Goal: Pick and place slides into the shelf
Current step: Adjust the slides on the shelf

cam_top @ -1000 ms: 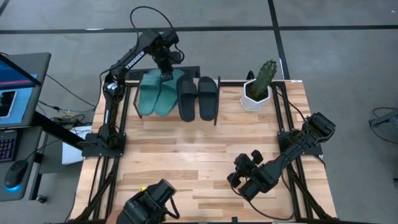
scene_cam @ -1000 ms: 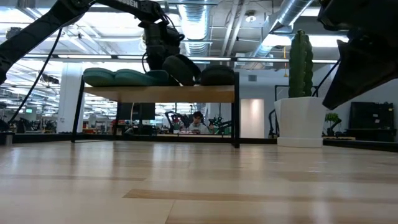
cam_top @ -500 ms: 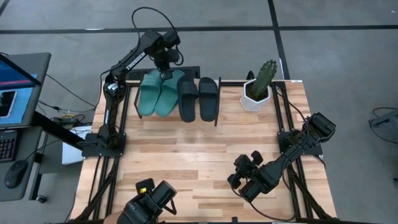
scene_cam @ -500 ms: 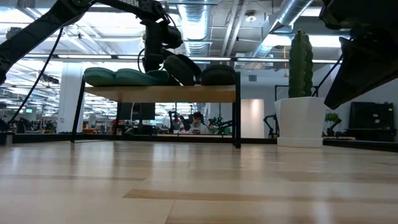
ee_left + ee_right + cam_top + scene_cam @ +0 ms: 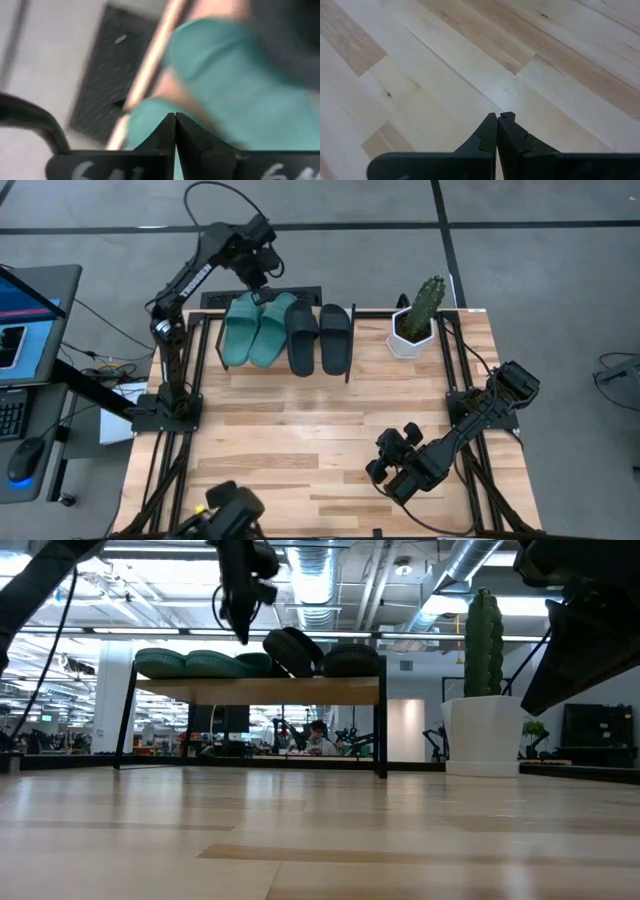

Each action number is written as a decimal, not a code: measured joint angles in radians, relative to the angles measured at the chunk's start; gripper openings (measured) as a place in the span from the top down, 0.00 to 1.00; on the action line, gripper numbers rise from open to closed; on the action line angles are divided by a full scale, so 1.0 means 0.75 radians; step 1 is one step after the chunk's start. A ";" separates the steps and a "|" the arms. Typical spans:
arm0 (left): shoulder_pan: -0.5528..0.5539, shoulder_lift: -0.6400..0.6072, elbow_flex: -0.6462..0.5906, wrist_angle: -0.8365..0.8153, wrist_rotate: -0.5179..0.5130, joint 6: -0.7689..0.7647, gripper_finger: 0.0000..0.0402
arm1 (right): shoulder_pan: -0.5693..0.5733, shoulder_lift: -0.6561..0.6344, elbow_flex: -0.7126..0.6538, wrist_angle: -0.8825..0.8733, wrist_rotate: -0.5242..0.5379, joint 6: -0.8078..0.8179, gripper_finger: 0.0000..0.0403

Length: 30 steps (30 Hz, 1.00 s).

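Observation:
Two teal slides (image 5: 253,330) and two black slides (image 5: 318,337) lie side by side on the shelf (image 5: 255,690) at the table's far edge. In the low view the left black slide (image 5: 290,650) sits tilted, higher than the others. My left gripper (image 5: 243,637) hangs shut above the shelf's far side, over the teal slides (image 5: 225,75) and clear of them. It holds nothing. My right gripper (image 5: 497,120) is shut and empty, low over the bare tabletop near the front right (image 5: 380,468).
A cactus in a white pot (image 5: 413,325) stands on the table just right of the shelf. The wide wooden tabletop (image 5: 300,440) stretches between the shelf and the near edge. A laptop (image 5: 25,320) sits off the table to the left.
My left gripper has risen from among the slides on the shelf and drawn a little toward the table's far left, rolling as it went. It stays shut. The slides have kept their places on the shelf.

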 joint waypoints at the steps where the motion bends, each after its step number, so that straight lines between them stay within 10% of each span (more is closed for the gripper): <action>1: 0.000 -0.019 -0.002 0.000 0.078 0.008 1.00 | 0.000 0.000 0.000 0.001 0.000 0.000 1.00; 13: 0.070 -0.201 -0.398 0.053 -0.044 0.195 1.00 | 0.000 0.000 0.000 0.030 0.000 0.000 1.00; 30: 0.215 -0.038 -0.413 0.098 -0.161 0.303 1.00 | -0.006 0.000 0.000 0.048 0.000 0.000 1.00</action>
